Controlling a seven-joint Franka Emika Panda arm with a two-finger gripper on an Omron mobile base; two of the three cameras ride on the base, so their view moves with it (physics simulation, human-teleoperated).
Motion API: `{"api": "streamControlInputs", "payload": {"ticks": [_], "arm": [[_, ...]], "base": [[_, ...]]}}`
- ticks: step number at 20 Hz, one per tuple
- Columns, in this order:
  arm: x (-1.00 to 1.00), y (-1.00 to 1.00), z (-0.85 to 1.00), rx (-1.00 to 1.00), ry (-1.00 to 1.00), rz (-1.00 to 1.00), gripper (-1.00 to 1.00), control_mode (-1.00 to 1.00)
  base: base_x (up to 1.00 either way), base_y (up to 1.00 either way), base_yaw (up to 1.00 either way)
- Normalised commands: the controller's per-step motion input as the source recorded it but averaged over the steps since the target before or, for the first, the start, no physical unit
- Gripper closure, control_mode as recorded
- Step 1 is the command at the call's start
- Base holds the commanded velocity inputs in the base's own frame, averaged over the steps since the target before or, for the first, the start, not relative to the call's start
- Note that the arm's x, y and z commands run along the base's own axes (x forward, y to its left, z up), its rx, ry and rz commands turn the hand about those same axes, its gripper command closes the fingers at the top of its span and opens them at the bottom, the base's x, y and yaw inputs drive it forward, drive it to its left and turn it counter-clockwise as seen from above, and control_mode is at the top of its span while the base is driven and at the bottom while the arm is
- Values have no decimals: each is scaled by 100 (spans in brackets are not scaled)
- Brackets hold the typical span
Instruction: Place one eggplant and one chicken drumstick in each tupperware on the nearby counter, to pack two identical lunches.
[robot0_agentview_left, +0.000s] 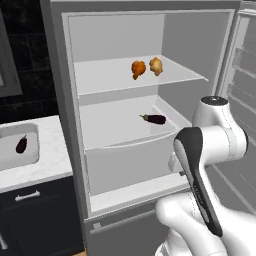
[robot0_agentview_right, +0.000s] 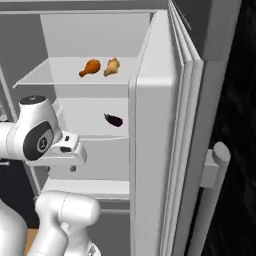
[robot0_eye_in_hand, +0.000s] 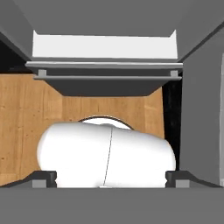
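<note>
White marble counter (robot0_agentview_left: 47, 165) holds pale-grey tupperware (robot0_agentview_left: 31, 155) containing eggplant (robot0_agentview_left: 21, 145).

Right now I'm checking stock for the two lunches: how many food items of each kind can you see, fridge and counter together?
Dark purple eggplants: 2, one on the middle fridge shelf, one in the pale-grey tray on the counter
Orange-brown chicken drumsticks: 1, on the upper fridge shelf
Pale tan ginger roots: 1, on the upper fridge shelf
Total: 4
</note>
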Motion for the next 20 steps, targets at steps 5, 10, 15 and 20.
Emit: {"api": "streamControlInputs", "payload": {"ticks": [5,10,15,20], "arm": [[0,0,0,0,0,0,-100,100],[0,0,0,0,0,0,-100,100],[0,0,0,0,0,0,-100,100],[0,0,0,0,0,0,-100,100]], "base": [[64,-14,3],[43,7,0],[0,0,0],[0,0,0]]}}
